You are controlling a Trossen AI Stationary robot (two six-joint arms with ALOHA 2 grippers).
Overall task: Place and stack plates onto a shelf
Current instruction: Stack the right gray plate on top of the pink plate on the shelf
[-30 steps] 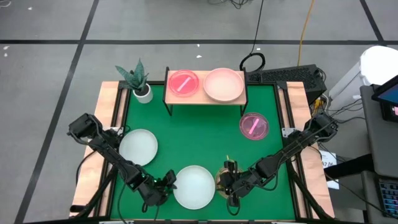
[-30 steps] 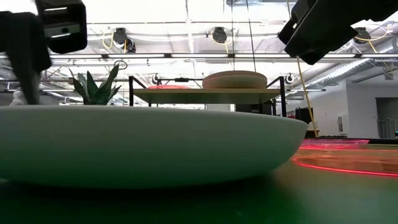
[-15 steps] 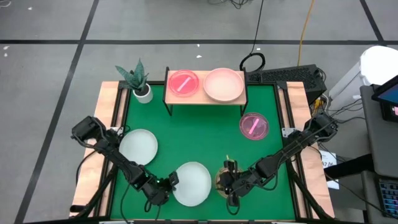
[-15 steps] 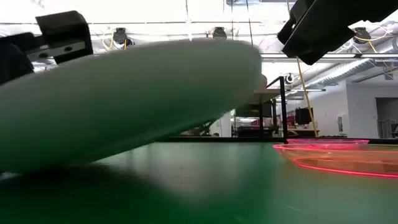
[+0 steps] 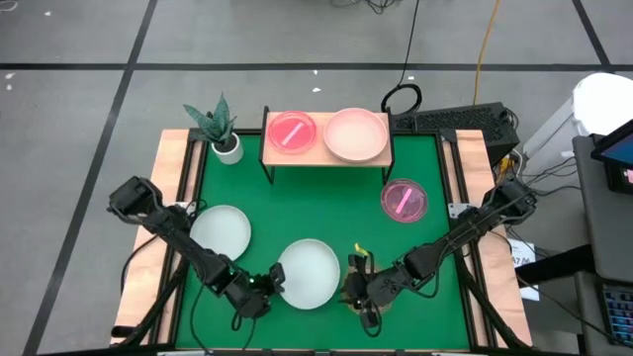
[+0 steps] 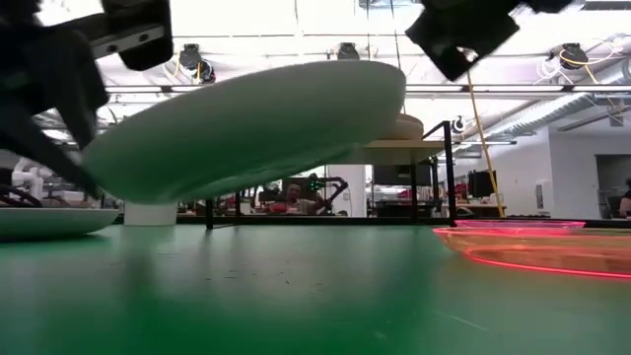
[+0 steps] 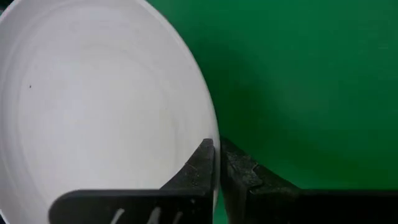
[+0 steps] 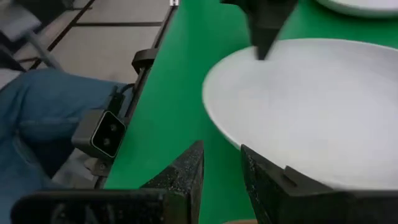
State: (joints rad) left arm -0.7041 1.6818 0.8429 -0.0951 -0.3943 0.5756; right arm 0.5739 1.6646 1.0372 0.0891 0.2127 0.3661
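Since a second ago the large round white plate has come up off the green mat, tilted, pinched at its rim by the left gripper (fingers clamped either side). The right gripper, fingers partly apart, hovers beside it over a small amber dish, holding nothing I can make out.

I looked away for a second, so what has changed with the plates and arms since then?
The left end effector closed on the rim of the white plate and tipped it up off the mat, shifting it slightly away from the front edge. The right end effector stayed beside it. The plates on the shelf did not move.
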